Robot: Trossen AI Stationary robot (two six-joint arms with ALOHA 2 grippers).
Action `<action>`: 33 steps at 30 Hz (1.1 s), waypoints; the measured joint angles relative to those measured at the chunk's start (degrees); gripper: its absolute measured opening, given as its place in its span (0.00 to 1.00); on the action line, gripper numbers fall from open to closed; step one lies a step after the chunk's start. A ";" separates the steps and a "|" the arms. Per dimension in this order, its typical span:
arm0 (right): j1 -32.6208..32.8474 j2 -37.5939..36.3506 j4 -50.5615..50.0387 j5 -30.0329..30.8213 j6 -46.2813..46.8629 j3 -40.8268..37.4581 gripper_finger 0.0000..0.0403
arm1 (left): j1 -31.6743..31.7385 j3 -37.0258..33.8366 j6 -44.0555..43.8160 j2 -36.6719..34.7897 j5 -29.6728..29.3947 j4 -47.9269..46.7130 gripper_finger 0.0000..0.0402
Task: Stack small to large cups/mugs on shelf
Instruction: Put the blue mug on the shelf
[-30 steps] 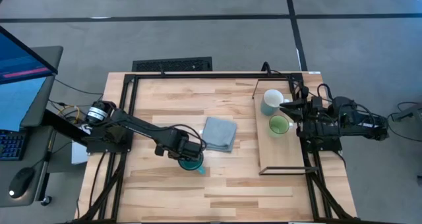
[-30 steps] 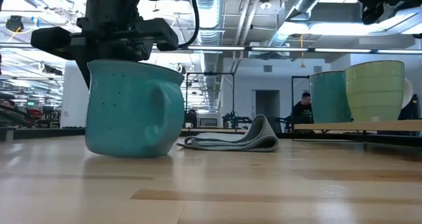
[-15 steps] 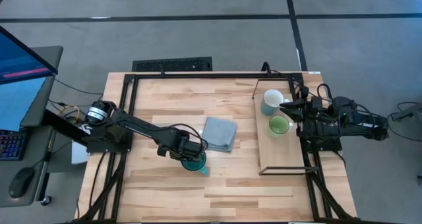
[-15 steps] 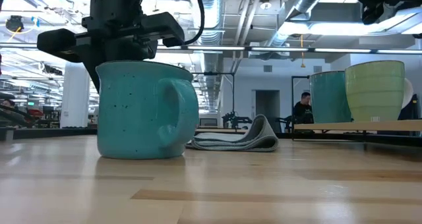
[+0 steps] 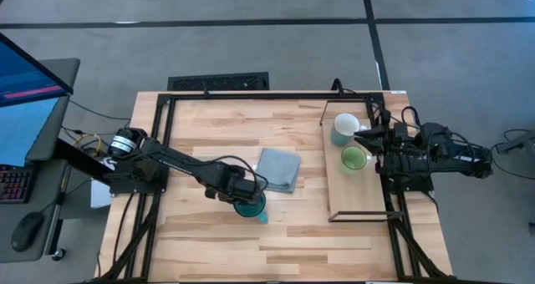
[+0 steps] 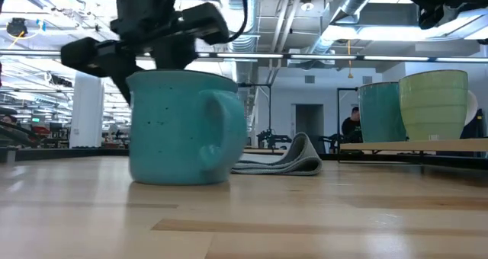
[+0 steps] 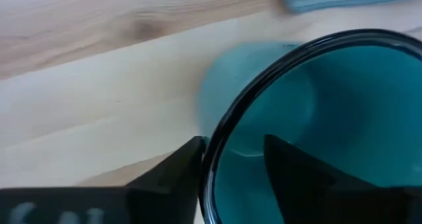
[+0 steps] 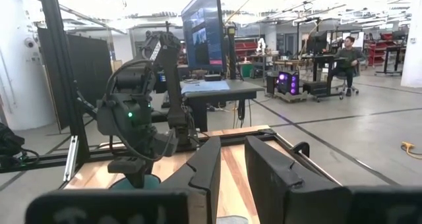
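Observation:
A teal-blue speckled mug (image 5: 249, 205) (image 6: 183, 129) stands upright on the tabletop, base flat, handle toward the table's right in the low view. My left gripper (image 5: 239, 199) (image 7: 221, 168) is over the mug's left rim, opening. The shelf (image 5: 359, 192) (image 6: 415, 145) lies at the table's right. On its far end stand a white-rimmed mug (image 5: 343, 127) (image 6: 379, 111) and a light green mug (image 5: 354, 158) (image 6: 433, 105). My right gripper (image 5: 363, 139) (image 8: 233, 159) waits at the shelf's right edge beside these mugs, open by a narrow gap and holding nothing. My left gripper is open astride the teal mug's rim (image 7: 212, 159) on the side away from the handle. One finger (image 7: 290, 174) is inside the mug and one finger (image 7: 175, 178) is outside. The fingers come from above, pointing down. The mug stands upright with its base on the table.
A folded grey-blue cloth (image 5: 277, 169) (image 6: 284, 162) lies just beyond the teal mug, between it and the shelf. The shelf's near half (image 5: 359, 202) is bare board. A black frame (image 5: 251, 94) edges the table. A person (image 6: 351, 126) sits far off in the room.
My left gripper has carried the teal mug a short way toward the table's right. A second ago the mug was tilted; now it stands flat on its base, having slid along the table. The right arm has kept still.

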 joint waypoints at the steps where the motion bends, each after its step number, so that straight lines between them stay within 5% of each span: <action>1: -0.01 0.00 -0.01 0.00 0.00 0.00 0.23 | 0.02 0.00 0.03 0.00 -0.02 1.02 0.40; 11: -0.01 0.00 -0.02 0.00 0.02 0.00 0.23 | 0.24 0.00 2.46 0.00 -1.61 13.60 0.55; 26: 0.01 0.00 -0.02 0.15 0.02 -0.02 0.23 | 0.38 0.00 10.68 0.00 -3.00 33.52 0.56; 33: 0.01 0.00 -0.02 0.15 0.04 -0.02 0.23 | 1.84 0.00 12.00 0.00 -1.95 29.88 0.56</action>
